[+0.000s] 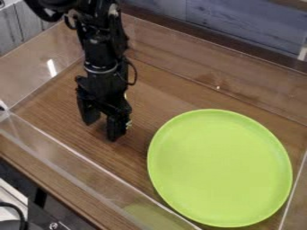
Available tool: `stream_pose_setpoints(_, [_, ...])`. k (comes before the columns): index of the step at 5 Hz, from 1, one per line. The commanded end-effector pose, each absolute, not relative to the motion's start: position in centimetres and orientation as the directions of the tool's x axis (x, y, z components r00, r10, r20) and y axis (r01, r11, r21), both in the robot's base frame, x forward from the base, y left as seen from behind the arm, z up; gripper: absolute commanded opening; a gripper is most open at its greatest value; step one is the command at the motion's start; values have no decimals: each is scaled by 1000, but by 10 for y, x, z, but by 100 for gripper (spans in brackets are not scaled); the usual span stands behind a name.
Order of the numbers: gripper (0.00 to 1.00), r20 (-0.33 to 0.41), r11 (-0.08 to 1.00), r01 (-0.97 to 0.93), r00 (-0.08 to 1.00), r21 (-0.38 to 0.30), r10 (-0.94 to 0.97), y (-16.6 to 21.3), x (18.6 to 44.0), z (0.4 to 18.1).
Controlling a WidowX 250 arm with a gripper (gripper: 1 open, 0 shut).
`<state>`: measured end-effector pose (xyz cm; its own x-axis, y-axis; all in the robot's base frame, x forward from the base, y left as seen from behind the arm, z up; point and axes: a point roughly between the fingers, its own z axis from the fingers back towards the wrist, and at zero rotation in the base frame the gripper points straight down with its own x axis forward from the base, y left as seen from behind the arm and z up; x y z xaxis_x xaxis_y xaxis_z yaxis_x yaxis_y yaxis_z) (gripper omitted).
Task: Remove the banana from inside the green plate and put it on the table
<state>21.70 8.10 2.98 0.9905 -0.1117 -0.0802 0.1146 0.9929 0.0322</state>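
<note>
The green plate (222, 169) lies flat on the right part of the table (198, 90) with nothing in it. My gripper (103, 124) points straight down to the left of the plate, its tips at the wood surface. The two black fingers (88, 114) stand apart, so the gripper is open. The banana is hidden; if it lies between or behind the fingers, I cannot see it. A gap of bare wood separates the gripper from the plate's left rim.
Clear plastic walls (72, 166) border the table at the front, left and back. The black arm (96, 36) rises from the gripper toward the upper left. A grey plank backdrop stands behind the rear wall.
</note>
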Motion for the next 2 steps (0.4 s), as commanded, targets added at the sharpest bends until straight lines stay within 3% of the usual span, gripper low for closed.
stream_pose_setpoints(1, [100, -33, 987, 152, 988, 42, -151, 72, 222, 30])
stream_pose_setpoints(2, [100, -15, 983, 182, 983, 39, -182, 67, 225, 26])
